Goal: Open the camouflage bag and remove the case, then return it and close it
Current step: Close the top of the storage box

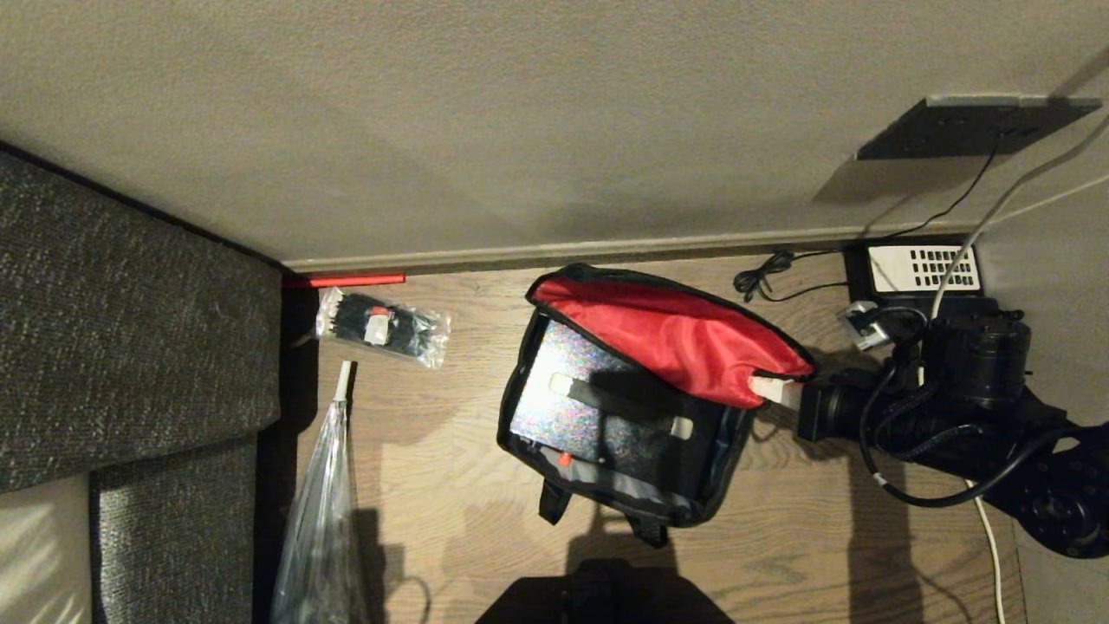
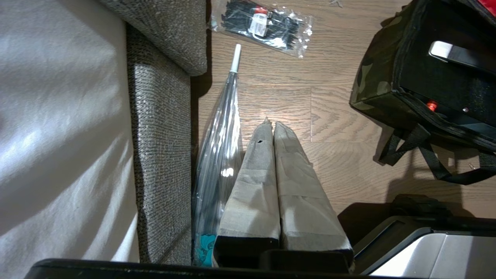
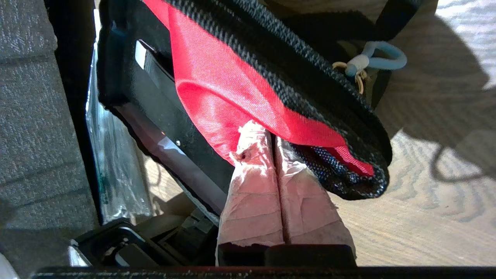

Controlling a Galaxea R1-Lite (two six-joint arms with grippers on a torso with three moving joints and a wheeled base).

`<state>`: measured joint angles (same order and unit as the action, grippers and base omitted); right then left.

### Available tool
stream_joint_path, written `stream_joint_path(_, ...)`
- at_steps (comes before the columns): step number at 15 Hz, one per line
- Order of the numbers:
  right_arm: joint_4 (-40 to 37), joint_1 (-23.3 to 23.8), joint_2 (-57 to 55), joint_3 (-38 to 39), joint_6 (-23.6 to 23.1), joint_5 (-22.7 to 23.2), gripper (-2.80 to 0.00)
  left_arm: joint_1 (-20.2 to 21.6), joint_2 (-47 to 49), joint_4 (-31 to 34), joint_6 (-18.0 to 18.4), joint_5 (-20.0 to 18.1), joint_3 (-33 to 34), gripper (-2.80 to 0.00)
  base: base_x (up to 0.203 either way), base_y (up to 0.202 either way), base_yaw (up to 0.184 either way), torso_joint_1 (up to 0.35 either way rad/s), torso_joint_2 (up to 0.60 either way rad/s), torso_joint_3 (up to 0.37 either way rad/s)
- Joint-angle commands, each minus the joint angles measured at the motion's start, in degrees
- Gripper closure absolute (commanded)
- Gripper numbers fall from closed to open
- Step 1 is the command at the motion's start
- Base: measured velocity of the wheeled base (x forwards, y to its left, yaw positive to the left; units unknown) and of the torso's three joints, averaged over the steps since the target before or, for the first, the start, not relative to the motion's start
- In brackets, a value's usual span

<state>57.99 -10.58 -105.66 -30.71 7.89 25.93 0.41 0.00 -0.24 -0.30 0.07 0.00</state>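
Observation:
The camouflage bag (image 1: 516,414) (image 2: 372,83) lies open on the wood floor. Its red-lined lid (image 1: 667,334) (image 3: 217,77) is raised over the far side. Inside lies the flat black case (image 1: 606,433) (image 2: 445,89) (image 3: 162,100), with a strap handle across it. My right gripper (image 1: 764,389) (image 3: 272,131) is shut at the lid's right corner. Its taped fingertips sit under the red lining, which drapes over them; no fabric shows between the fingers. My left gripper (image 2: 270,123) hangs shut and empty over bare floor beside the sofa, outside the head view.
A grey sofa (image 1: 130,347) fills the left. A clear packet of black ties (image 1: 383,328) and a folded clear umbrella (image 1: 325,494) lie beside it. A black telephone (image 1: 923,269) with cables stands by the wall at the right. The bag's blue zipper pull (image 3: 378,58) hangs free.

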Motion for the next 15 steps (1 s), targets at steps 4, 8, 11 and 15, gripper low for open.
stream_joint_path(4, 0.1, -0.7, 1.6, 0.6, -3.5, -0.2, 0.0, 0.0, 0.0, 0.0, 0.0, 0.0, 0.1, 0.0, 0.0, 0.0, 0.0, 0.0, 0.0, 0.0)
stream_joint_path(8, 0.5, -2.3, 2.7, 2.6, -3.6, -0.2, -2.8, 0.0, 0.0, 0.0, 0.0, 0.0, 0.1, 0.0, 0.0, 0.0, 0.0, 0.0, 0.0, 0.0)
stream_joint_path(11, 0.5, -2.3, 2.7, 2.6, -3.6, -0.2, -2.8, 0.0, 0.0, 0.0, 0.0, 0.0, 0.1, 0.0, 0.0, 0.0, 0.0, 0.0, 0.0, 0.0)
stream_joint_path(15, 0.8, -3.6, 4.5, 4.5, -2.7, 0.4, -2.8, 0.0, 0.0, 0.0, 0.0, 0.0, 0.1, 0.0, 0.0, 0.0, 0.0, 0.0, 0.0, 0.0)
